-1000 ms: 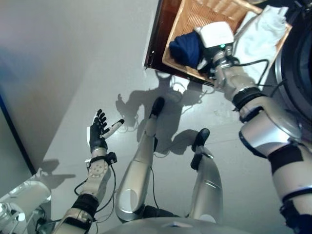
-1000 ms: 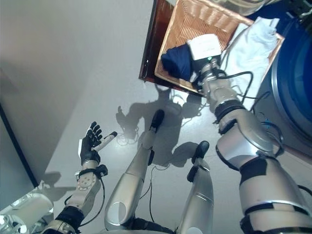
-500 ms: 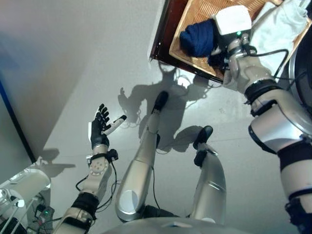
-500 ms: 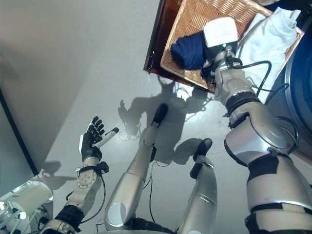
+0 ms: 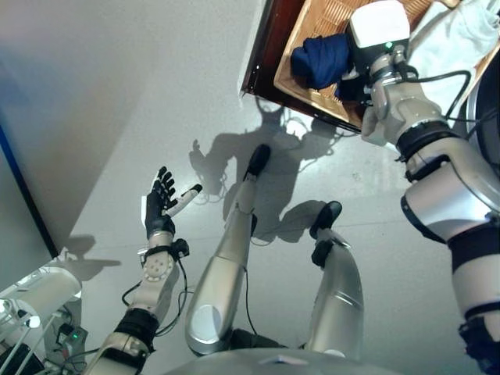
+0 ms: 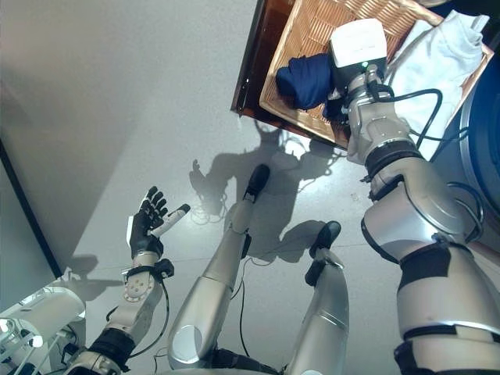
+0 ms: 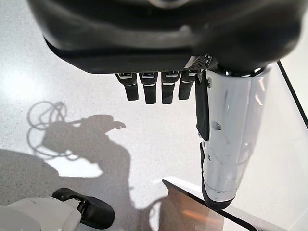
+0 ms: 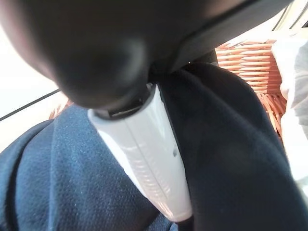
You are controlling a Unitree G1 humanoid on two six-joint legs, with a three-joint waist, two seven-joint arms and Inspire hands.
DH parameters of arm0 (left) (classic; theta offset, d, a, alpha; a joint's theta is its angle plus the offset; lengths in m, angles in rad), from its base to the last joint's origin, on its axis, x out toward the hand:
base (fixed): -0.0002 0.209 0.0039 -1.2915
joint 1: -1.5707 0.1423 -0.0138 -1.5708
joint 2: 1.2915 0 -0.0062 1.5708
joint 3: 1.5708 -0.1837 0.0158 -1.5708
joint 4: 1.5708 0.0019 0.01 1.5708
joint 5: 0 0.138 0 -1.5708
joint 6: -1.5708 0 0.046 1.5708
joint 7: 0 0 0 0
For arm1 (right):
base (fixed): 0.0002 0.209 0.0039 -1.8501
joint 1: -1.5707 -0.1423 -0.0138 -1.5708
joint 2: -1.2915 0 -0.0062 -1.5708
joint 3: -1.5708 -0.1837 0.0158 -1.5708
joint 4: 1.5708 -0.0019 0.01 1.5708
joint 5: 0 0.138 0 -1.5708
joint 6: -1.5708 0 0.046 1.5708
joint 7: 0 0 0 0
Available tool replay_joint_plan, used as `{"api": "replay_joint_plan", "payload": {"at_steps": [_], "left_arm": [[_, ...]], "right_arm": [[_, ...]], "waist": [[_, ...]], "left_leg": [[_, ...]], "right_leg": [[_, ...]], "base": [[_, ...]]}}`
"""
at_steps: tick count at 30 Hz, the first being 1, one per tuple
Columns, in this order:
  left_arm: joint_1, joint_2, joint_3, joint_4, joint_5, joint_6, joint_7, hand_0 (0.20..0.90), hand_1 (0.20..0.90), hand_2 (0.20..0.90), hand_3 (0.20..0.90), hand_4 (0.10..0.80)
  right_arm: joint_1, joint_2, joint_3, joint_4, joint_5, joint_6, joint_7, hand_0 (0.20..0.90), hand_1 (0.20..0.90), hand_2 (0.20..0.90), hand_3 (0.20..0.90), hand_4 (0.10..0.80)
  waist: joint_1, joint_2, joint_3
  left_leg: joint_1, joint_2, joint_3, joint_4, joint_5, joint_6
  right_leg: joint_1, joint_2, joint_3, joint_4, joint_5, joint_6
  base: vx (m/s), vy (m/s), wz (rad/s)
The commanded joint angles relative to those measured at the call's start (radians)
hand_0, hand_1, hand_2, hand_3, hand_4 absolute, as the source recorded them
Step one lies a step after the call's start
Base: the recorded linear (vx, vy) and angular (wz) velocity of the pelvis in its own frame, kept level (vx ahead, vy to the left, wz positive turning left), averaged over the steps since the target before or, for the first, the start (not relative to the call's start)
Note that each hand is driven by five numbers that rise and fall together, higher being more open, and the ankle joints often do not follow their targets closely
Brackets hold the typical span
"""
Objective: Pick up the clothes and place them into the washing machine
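A navy cloth (image 5: pixel 319 58) lies bunched in a wicker basket (image 5: pixel 312 16) at the upper right. My right hand (image 8: pixel 139 154) reaches into the basket, mostly hidden under its white back shell in the eye views. In the right wrist view its white-covered thumb presses into the navy cloth (image 8: pixel 57 183), with a fold bunched up against the palm. A white cloth (image 6: pixel 437 55) hangs over the basket's right side. The washing machine (image 5: pixel 486 117) shows as a dark round door at the right edge. My left hand (image 5: pixel 160 207) hangs low on the left over the floor, open and empty.
The basket rests on a dark brown wooden stand (image 5: pixel 262 55). Grey floor (image 5: pixel 141 94) spreads below and to the left. A dark strip (image 5: pixel 19 195) runs along the floor's left edge.
The whole picture has shifted a little. My right hand has moved slightly further into the basket with the navy cloth. The left hand has stayed where it was.
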Motion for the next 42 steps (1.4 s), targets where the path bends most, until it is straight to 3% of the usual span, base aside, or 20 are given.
{"api": "replay_joint_plan", "payload": {"at_steps": [1,8,14,15,16,19,33,42], "left_arm": [[0.023,0.056,0.009,-0.037,-0.001,-0.063,0.03,0.9,0.9,0.9,0.9,0.8],[0.022,0.049,0.006,0.018,0.002,-0.063,0.036,0.9,0.9,0.9,0.9,0.8],[0.035,0.025,-0.008,0.092,-0.015,-0.048,0.038,0.9,0.9,0.9,0.9,0.8],[0.033,0.025,-0.008,0.093,-0.016,-0.048,0.038,0.9,0.9,0.9,0.9,0.8],[0.044,0.021,-0.014,0.101,-0.014,-0.044,0.033,0.9,0.9,0.9,0.9,0.8],[0.052,0.021,-0.017,0.117,-0.011,-0.035,0.028,0.9,0.9,0.9,0.9,0.8],[0.063,0.0,-0.021,0.186,-0.002,-0.018,-0.019,0.9,0.9,0.9,0.9,0.8],[0.065,-0.021,-0.046,0.226,-0.027,-0.002,-0.061,0.9,0.9,0.9,0.9,0.8]], "right_arm": [[-0.066,-0.081,-0.01,-0.053,0.046,0.022,-0.079,0.2,0.2,0.2,0.2,0.3],[-0.032,-0.087,-0.114,-0.163,0.204,-0.022,-0.108,0.2,0.2,0.2,0.2,0.3],[0.097,-0.065,-0.369,-0.397,0.532,-0.12,-0.147,0.2,0.2,0.2,0.2,0.3],[0.095,-0.067,-0.369,-0.397,0.532,-0.12,-0.147,0.2,0.2,0.2,0.2,0.3],[0.145,-0.056,-0.459,-0.432,0.654,-0.163,-0.165,0.2,0.2,0.2,0.2,0.3],[0.206,-0.036,-0.559,-0.459,0.81,-0.217,-0.16,0.2,0.2,0.2,0.2,0.3],[0.33,-0.007,-0.763,-0.439,1.183,-0.333,-0.073,0.2,0.2,0.2,0.2,0.3],[0.356,-0.021,-0.91,-0.297,1.538,-0.375,0.019,0.2,0.2,0.2,0.2,0.3]], "waist": [[0.017,0.055,-0.028],[-0.007,0.035,-0.028],[-0.055,0.009,-0.028],[-0.053,0.01,-0.028],[-0.068,0.01,-0.028],[-0.082,0.013,-0.028],[-0.124,0.085,-0.028],[-0.157,0.132,-0.03]], "left_leg": [[-0.057,-0.05,0.085,0.003,0.004,-0.014],[0.004,-0.037,0.114,0.004,-0.005,-0.009],[0.08,-0.018,0.152,0.014,-0.024,0.001],[0.076,-0.015,0.151,0.013,-0.021,0.001],[0.108,-0.015,0.161,0.017,-0.031,0.004],[0.139,-0.011,0.175,0.018,-0.04,0.006],[0.256,-0.006,0.225,-0.001,-0.046,0.003],[0.301,-0.007,0.255,-0.005,-0.054,0.002]], "right_leg": [[0.032,0.019,0.024,-0.03,0.004,-0.048],[0.081,0.026,0.051,-0.046,0.015,-0.046],[0.145,0.039,0.089,-0.059,0.015,-0.051],[0.142,0.042,0.089,-0.06,0.02,-0.051],[0.169,0.041,0.099,-0.061,0.012,-0.052],[0.193,0.045,0.111,-0.065,0.009,-0.053],[0.28,0.048,0.165,-0.083,0.003,-0.055],[0.301,0.049,0.2,-0.072,-0.002,-0.055]], "base": [[0.0,0.0,0.0],[0.008,0.0,-0.07],[0.013,-0.013,-0.21],[0.034,-0.056,-0.28],[0.005,-0.029,-0.19],[0.021,-0.042,-0.13],[0.004,-0.021,-0.14],[0.002,-0.012,-0.11]]}}
